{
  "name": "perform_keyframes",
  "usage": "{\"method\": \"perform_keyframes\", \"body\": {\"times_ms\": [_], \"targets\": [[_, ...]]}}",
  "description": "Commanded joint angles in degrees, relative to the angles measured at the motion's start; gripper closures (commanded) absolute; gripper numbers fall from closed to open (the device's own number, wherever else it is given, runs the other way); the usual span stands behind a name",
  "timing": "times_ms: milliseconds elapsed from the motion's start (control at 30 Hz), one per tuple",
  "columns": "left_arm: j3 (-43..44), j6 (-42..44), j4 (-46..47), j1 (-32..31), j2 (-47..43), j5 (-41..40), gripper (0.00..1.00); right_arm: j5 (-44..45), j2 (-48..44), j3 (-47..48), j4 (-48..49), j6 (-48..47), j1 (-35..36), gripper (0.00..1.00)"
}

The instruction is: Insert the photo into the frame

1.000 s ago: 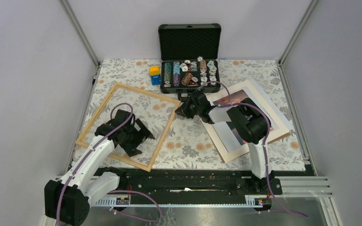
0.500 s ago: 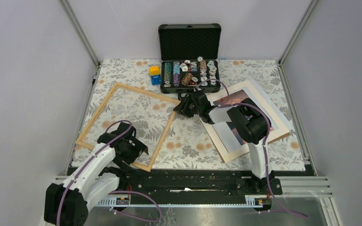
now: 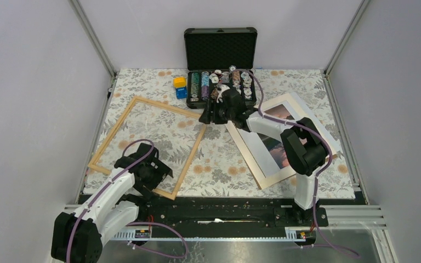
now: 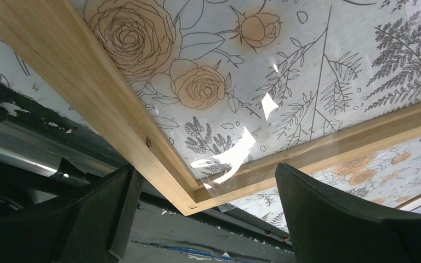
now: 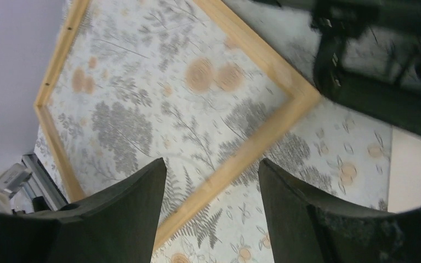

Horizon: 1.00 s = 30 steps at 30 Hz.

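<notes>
The frame (image 3: 113,131), thin light wood, lies flat on the left of the flowered cloth. The photo (image 3: 271,149), a sunset print with a wide white border, lies on the right, partly under my right arm. My right gripper (image 3: 205,116) hovers open and empty between the frame's right corner and the photo's left corner. In the right wrist view a frame rail (image 5: 285,119) runs below the open gripper (image 5: 212,164). My left gripper (image 3: 161,175) is wide open over the frame's near corner. The left wrist view shows that corner (image 4: 189,204) between the spread fingers of the gripper (image 4: 204,167), untouched.
An open black case (image 3: 219,60) of chips stands at the back centre, close behind my right gripper. A yellow and blue block (image 3: 180,86) sits left of it. A brown sheet edge (image 3: 277,178) shows under the photo. A clear pane (image 4: 241,148) glints inside the frame.
My right gripper opened and rose straight up near the photo's left corner. My left arm drew back from inside the frame to its near corner, then stayed still.
</notes>
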Motion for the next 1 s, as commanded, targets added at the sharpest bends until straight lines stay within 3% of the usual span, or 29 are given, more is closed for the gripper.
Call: {"method": "perform_keyframes", "body": {"times_ms": [0,67,300,433,600,967], "targets": [[0.4,-0.2,4.1,-0.2,0.6,-1.1,0.02,-7.0,3.3,8.9,-7.1,-7.1,0.6,0.32],[0.8,0.2,4.4,-0.2,0.8,-1.2,0.02,-5.8,3.7,8.3,-7.4,-2.2,2.2,0.33],[0.2,0.7,6.3,-0.1,0.4,0.3,0.02,-5.6,-6.0,-8.9,4.9,17.6,11.2,0.31],[-0.3,0.5,7.7,-0.1,0.2,1.5,0.01,-6.3,-9.4,-19.4,15.8,28.5,14.9,0.45],[-0.8,0.7,8.7,-0.1,-0.4,2.4,0.02,-5.2,-8.3,-22.7,18.4,31.8,17.0,0.58],[-1.0,0.4,9.1,-0.1,-3.3,3.4,0.02,-8.7,-0.3,-22.5,26.7,37.1,21.1,0.67]]}}
